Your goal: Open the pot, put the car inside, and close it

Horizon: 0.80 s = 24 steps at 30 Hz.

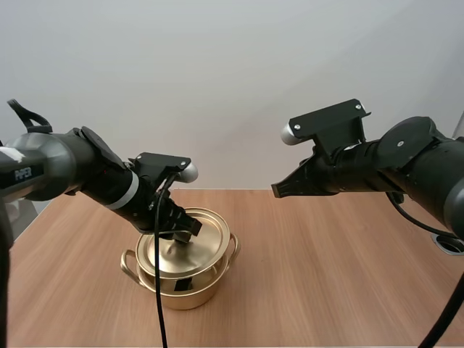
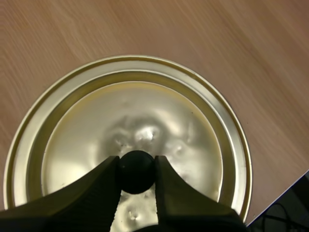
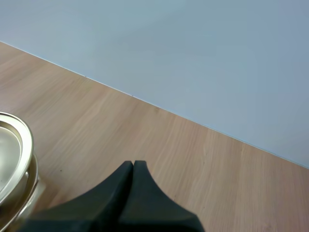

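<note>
A gold pot [image 1: 190,291] with two side handles stands on the wooden table at the left. Its gold lid [image 1: 194,243] lies over the pot's mouth; I cannot tell whether it rests on the rim or hangs just above it. My left gripper [image 1: 184,232] is down on the lid's centre. In the left wrist view the lid [image 2: 145,111] has a black knob [image 2: 136,170], and my left gripper [image 2: 136,175] is shut on it. My right gripper [image 1: 278,191] hangs shut in the air to the right of the pot, its fingers together as one wedge [image 3: 133,165] with nothing in them.
The wooden table [image 1: 333,275] stretches bare to the right of the pot and in front of it. A plain wall rises behind the table's far edge. The pot's lid edge [image 3: 17,145] lies well to the left of my right gripper.
</note>
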{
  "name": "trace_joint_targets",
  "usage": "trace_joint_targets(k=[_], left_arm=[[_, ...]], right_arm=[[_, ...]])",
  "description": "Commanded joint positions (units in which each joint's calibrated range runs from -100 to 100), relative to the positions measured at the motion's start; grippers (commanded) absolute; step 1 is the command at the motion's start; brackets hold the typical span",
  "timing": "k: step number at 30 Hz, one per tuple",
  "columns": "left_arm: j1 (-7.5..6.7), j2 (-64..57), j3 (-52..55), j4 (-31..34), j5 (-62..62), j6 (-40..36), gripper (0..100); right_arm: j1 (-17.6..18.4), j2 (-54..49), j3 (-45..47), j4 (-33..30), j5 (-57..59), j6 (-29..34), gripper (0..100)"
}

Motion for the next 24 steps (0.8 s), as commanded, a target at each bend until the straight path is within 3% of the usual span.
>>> trace_joint_targets(k=[1,11,20,22,24], left_arm=[[-1.50,0.1,0.0,2.0,-0.9,-0.7,0],[-2.03,0.2,3.0,3.8,-7.9,-0.8,0],[-2.03,0.5,3.8,1.5,-5.2,1.7,1],[-2.03,0.9,3.8,1.4,-5.0,1.9,8],[-2.03,1.3,4.1,1.6,-6.5,1.9,21]], right_arm=[[0.0,0.0,0.0,-0.3,-0.1,0.0,0],[0.0,0.0,0.0,-0.7,-0.1,0.0,0],[0.0,0.0,0.0,-0.7,-0.1,0.0,0],[0.0,0.0,0.0,-0.7,-0.1,0.0,0],[0.0,0.0,0.0,-0.7,-0.1,0.0,0]])
